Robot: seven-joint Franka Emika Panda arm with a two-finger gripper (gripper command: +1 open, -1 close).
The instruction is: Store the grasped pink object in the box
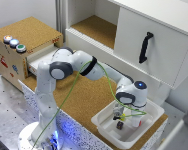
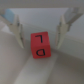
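- Cork-topped box [image 1: 21, 47] sits at the exterior view's left, well apart from your work area, with three coloured buttons [image 1: 14, 43] along its upper edge and a drawer standing out of its side.
- White cabinet [image 1: 144, 42] fills the back of the exterior view; you see a black handle [image 1: 145, 47] on its door and an open shelf with a cork floor beside it.
- Your Panda arm [image 1: 69, 70] reaches from its base at the lower left across the cork tabletop [image 1: 81, 97], with a green cable [image 1: 101, 75] looping along it; nothing stands between the arm and the tray.
- The gripper [image 1: 120, 116] hangs over the white tray [image 1: 106, 122] at the exterior view's lower right, pointing down into it.
- A small dark block [image 1: 120, 125] lies on the tray floor just left of the gripper in the exterior view.
- In the wrist view the pink cube [image 2: 40, 45] rests on the tray's white floor between the two fingers [image 2: 16, 31].
- The jaws stand apart, wider than the cube, with a gap showing on each side; they have hold of nothing.
- You can read black letters on the cube: an "L" and what looks like a "D" or "P", too blurred to tell which.
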